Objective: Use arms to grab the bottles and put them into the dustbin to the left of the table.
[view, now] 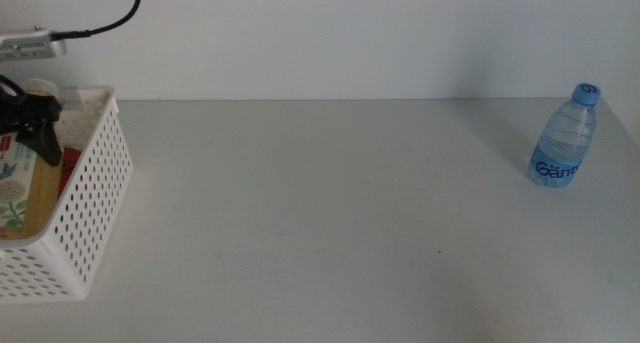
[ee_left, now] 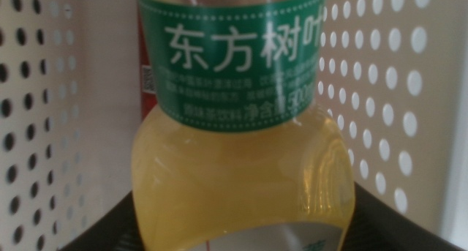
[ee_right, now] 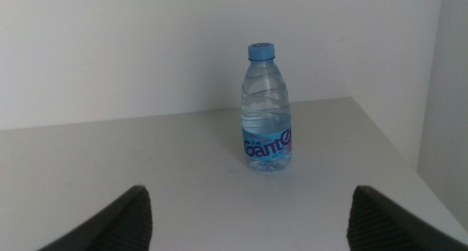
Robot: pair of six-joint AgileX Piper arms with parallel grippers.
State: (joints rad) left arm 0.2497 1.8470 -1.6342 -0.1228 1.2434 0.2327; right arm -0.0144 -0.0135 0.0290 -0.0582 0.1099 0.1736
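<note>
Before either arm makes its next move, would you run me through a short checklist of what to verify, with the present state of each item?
1. Tea bottle is inside the dustbin before release: ok; perforated walls surround it in the left wrist view.
2. Left gripper is shut on the tea bottle: ok, with jaws on both sides.
3. Red can is already binned: ok; it shows behind the tea bottle.
4. Water bottle stands upright on the table: ok.
5. Right gripper is open and faces the water bottle: ok, not yet around it.
6. Tea bottle rests on the bin floor: cannot tell.
</note>
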